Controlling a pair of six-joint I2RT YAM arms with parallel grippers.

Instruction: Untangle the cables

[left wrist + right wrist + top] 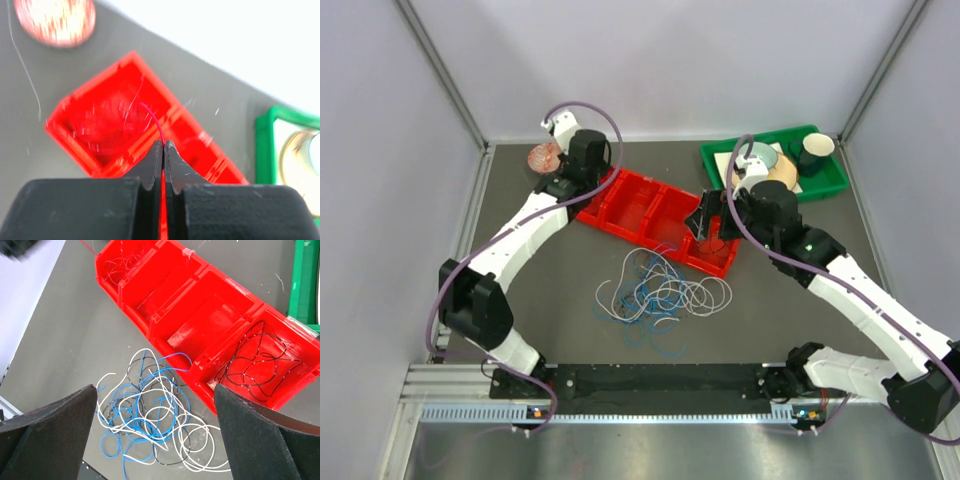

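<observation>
While the left fingers (151, 167) pinch a red cable (154, 119) over the far-left red bin (70, 140) and black ones (260, 365) lie sorted, the white-blue tangle (150, 425) waits on the counter (540, 290); right fingers (250, 435) gape wide.

Top view: even, diffuse overhead light; pale walls bright, dark table (560, 300) carrying only faint soft shadows; dull sheen on the metal sheet (670, 455) at the near edge; sharp throughout, wall edges splaying toward the corners. Left wrist view: soft overall; red tray (115, 130) smeared and speckled; round pink object (55, 20) blown to a glow; wall washed white; green tray (264, 145) hazy; red cable (156, 122) a thin legible line above the black left gripper (163, 145). Right wrist view: crisp on the cables (150, 415) and tray; glossy highlights on red plastic; right gripper (154, 390) dark, featureless, slightly soft at both lower corners.
</observation>
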